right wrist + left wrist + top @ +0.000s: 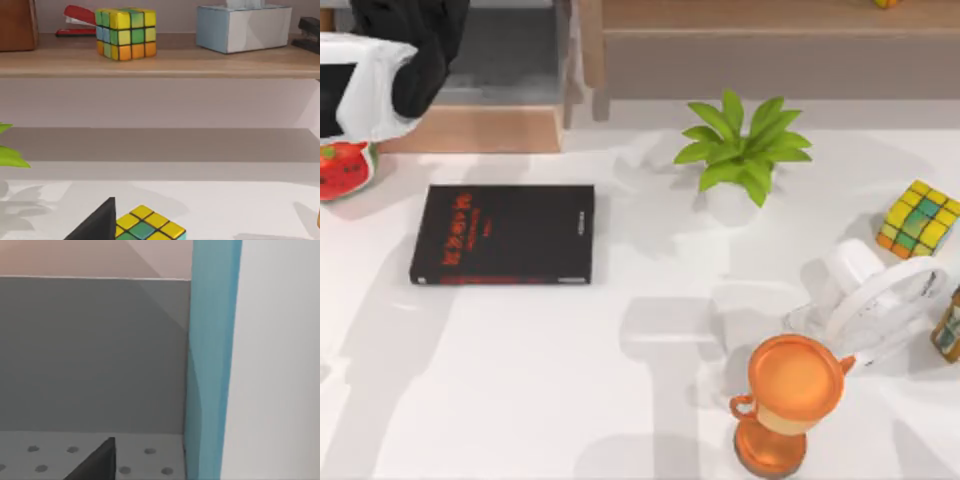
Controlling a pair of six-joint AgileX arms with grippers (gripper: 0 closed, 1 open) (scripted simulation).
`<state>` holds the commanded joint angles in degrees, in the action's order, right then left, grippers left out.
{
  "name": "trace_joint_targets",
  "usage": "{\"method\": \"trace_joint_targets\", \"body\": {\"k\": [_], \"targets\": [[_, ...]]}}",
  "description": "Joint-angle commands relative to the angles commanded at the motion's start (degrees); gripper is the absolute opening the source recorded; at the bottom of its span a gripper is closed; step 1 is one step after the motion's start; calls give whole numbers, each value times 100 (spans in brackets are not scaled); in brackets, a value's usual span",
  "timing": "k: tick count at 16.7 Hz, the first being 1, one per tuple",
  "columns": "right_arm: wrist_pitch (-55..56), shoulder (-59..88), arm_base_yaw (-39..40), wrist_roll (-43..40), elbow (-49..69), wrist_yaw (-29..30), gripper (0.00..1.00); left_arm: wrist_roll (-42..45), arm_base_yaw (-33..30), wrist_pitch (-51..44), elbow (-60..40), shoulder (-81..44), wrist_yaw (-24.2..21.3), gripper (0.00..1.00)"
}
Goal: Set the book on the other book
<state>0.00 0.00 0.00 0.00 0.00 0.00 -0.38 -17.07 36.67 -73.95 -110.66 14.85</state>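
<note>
The flat light blue book point(212, 360) stands on edge right before the left wrist camera; whether the left arm point(405, 50), at the far left, has its jaws closed on it I cannot tell. The black book with red lettering point(503, 234) lies flat on the white worktop point(520, 400), left of centre. To do well, carry the blue book level over it, square the edges, then lower gently. The right arm point(870, 295) waits at right, jaws unreadable.

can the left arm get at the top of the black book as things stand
Probably yes. The black book lies flat on the table with nothing on its cover, and the left arm sits just beyond its far left corner.
</note>
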Motion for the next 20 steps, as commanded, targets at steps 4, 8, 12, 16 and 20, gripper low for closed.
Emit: {"method": "trace_joint_targets", "body": {"k": [4,8,12,16,20], "targets": [[0,0,0,0,0,0,100,3,45,-75,-53,22,-40,100],[0,0,0,0,0,0,100,5,184,-573,-537,34,-189,100],[0,0,0,0,0,0,100,6,270,-784,-898,-114,-270,100],[0,0,0,0,0,0,100,0,176,-445,-869,-428,-183,100],[0,0,0,0,0,0,100,-4,97,-263,-846,-586,-106,100]]}}
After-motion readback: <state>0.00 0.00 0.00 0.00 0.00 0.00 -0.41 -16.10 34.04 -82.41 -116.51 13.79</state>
